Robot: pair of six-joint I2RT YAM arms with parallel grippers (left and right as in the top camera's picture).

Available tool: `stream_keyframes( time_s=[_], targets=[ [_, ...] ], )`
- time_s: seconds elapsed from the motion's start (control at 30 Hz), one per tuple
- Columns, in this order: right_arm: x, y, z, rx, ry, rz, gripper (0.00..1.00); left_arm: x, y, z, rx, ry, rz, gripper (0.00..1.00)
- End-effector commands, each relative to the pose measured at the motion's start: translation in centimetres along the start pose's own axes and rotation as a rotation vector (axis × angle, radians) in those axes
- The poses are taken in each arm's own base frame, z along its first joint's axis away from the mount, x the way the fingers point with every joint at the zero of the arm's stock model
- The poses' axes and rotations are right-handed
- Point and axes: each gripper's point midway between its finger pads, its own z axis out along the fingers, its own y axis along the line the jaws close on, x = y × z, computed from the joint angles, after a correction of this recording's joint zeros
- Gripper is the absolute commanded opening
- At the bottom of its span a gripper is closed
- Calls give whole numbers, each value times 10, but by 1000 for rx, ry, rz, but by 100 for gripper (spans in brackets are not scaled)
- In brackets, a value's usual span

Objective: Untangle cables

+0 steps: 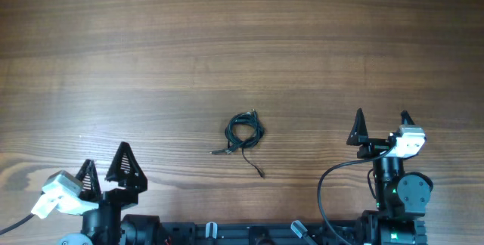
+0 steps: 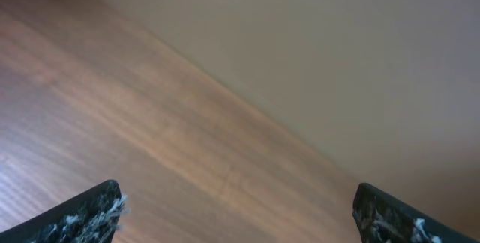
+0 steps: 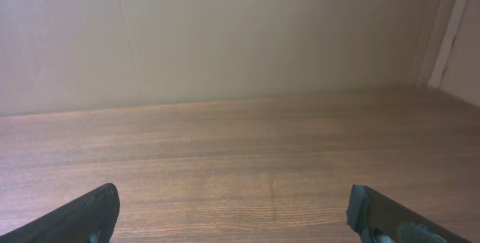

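Observation:
The cables (image 1: pixel 244 134) lie as a small loose black bundle on the wooden table (image 1: pixel 227 41), near the middle front, with thin ends trailing toward the front. My left gripper (image 1: pixel 106 165) is open and empty at the front left, well apart from the bundle. My right gripper (image 1: pixel 382 128) is open and empty at the front right, also apart from it. The left wrist view shows only its open fingertips (image 2: pixel 236 209) over bare wood. The right wrist view shows its open fingertips (image 3: pixel 232 209) over bare wood. The cables are out of both wrist views.
A thicker black arm cable (image 1: pixel 327 188) loops by the right arm's base. A beige wall (image 3: pixel 225 33) stands beyond the table's far edge. The arm bases sit along the front edge.

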Motion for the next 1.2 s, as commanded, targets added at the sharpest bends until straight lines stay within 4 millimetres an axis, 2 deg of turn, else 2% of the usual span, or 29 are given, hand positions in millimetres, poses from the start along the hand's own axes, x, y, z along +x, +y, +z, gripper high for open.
stream_keyframes(
  time_s=[0.0,0.17,0.33,0.67,0.77,0.8,0.93,1.03,1.17],
  targets=[
    [-2,-3,0,15,-9,-6,100,-4,-8,1,35,-8,-30,100],
    [-2,-3,0,15,-9,-6,100,6,-15,17,21,85,-15,100],
    [-2,-3,0,15,-9,-6,100,11,-33,41,1,228,2,100],
    [-2,-3,0,15,-9,-6,100,13,-101,93,73,549,-9,100],
    [-2,-3,0,15,-9,-6,100,22,-117,105,101,654,-29,100],
    [-2,-3,0,15,-9,-6,100,32,-123,110,126,718,-45,100],
    [-2,-3,0,15,-9,-6,100,55,-116,124,82,812,-59,100],
    [-2,-3,0,15,-9,-6,100,80,-111,126,51,939,-93,100],
    [-2,-3,0,15,-9,-6,100,99,-103,137,10,1010,-104,100]
  ],
)
